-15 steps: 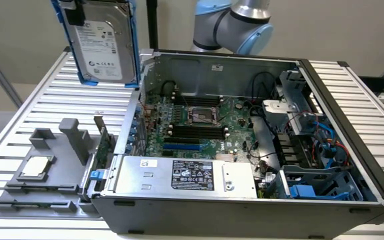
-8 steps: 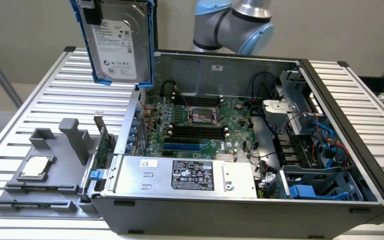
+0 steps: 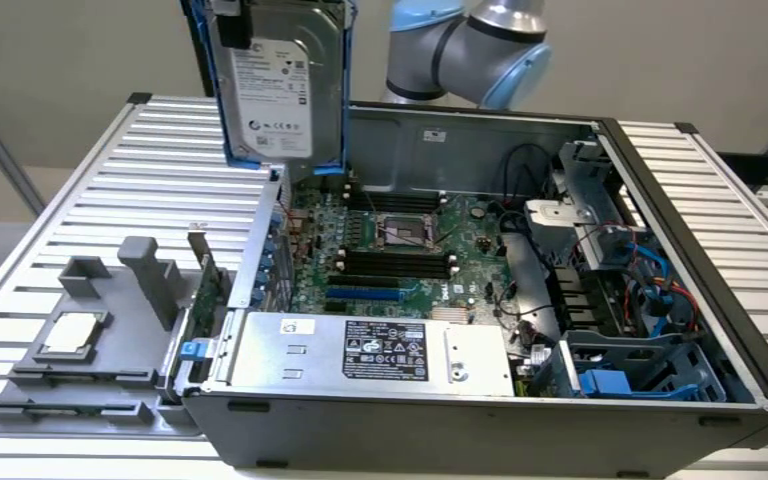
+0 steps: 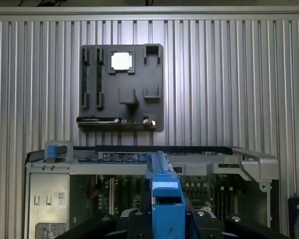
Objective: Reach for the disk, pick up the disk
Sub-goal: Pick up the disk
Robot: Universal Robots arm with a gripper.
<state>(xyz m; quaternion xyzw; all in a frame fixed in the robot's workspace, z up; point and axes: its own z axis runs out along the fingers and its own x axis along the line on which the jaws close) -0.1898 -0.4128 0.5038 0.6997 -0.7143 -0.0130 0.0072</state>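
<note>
Disk upright, long axis near vertical

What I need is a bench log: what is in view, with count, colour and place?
disk: one, silver-grey in blue carrier, held upright above the case
computer case: one, dark grey, open, on the table
motherboard: one, green, inside the case
power supply: one, silver, inside the case
fixture tray: one, grey, exterior view's left of the case
processor chip: one, silver, on the tray
table: one, silver slats, under everything
robot arm: one, grey and light blue, behind the case
tool: one, dark, shut on the disk
</note>
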